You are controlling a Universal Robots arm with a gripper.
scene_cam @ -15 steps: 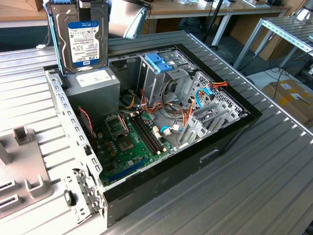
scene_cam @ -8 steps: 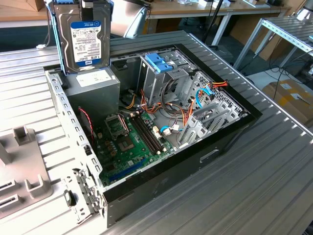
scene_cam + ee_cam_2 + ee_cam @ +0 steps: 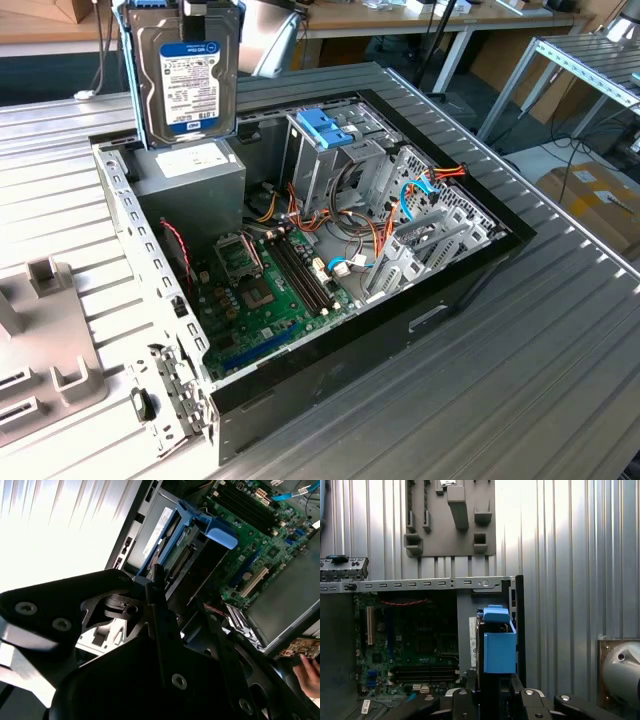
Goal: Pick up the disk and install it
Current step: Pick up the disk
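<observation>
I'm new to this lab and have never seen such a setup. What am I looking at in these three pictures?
One robot arm works over an open computer case lying on a ribbed metal table. The exterior view comes from a camera off the arm; both wrist views come from cameras riding on it, looking past its black claw. The claw is shut on the disk, a hard drive in a light-blue frame, held upright above the case. Inside are a green circuit board and a metal cage with a blue top. A grey holder plate lies beside the case. A person's hand shows in the second wrist view.
</observation>
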